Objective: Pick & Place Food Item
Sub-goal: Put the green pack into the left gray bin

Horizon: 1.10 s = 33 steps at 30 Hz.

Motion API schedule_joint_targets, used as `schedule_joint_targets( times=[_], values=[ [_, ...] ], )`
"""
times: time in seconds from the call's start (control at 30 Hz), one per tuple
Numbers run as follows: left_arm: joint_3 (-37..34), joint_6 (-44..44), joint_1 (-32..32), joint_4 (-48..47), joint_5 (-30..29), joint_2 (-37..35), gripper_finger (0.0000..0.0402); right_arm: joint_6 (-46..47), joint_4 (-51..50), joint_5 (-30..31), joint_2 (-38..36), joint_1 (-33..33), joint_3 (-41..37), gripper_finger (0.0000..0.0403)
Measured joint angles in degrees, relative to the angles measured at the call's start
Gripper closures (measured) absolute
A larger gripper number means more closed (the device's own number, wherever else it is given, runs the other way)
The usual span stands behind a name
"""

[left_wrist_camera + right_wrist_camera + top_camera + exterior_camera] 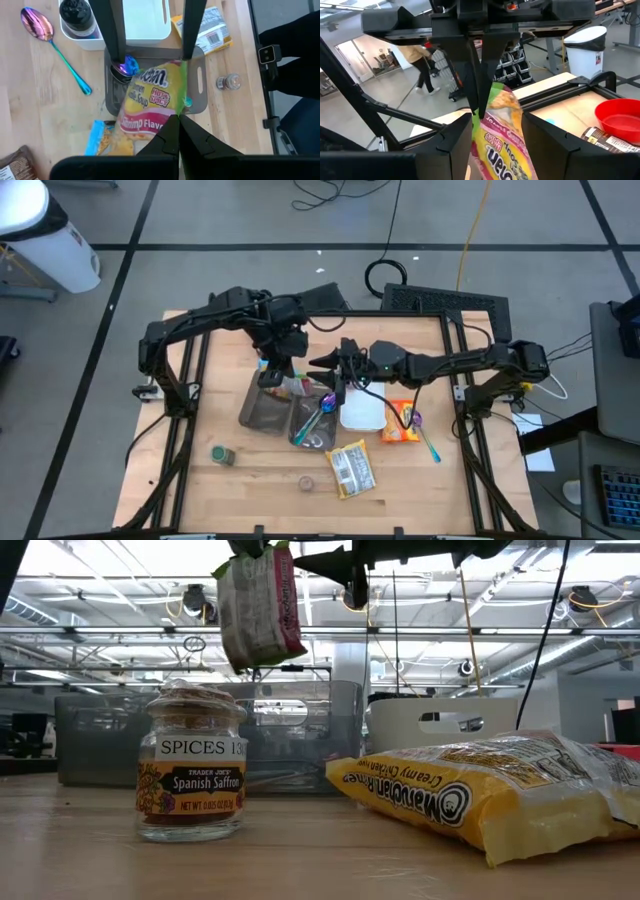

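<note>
- High view: the left gripper [283,366] is clamped shut on the top edge of the noodle packet [290,385], which hangs above the grey tray [262,412].
- Right gripper [325,366] sits beside it, fingers parted on either side of the packet, not visibly squeezing.
- Low view: the packet dangles well clear of the table [300,860], behind a saffron jar [191,776] and a yellow ramen bag [500,795].
</note>
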Motion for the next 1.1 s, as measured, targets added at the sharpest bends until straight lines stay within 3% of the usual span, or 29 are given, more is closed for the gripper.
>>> schedule_joint_targets(
  times=[0.73,1.1],
  values=[
    [0.0,-2.5,2.9,6.6,3.2,0.0,0.0400,0.3,-3.1,-2.6,0.0,1.3,0.0,0.0238],
    [7.8,-3.6,3.2,7.8,3.6,-0.2,0.0400,0.8,-5.3,-0.8,2.9,1.3,-0.3,0.0238]
  ],
)
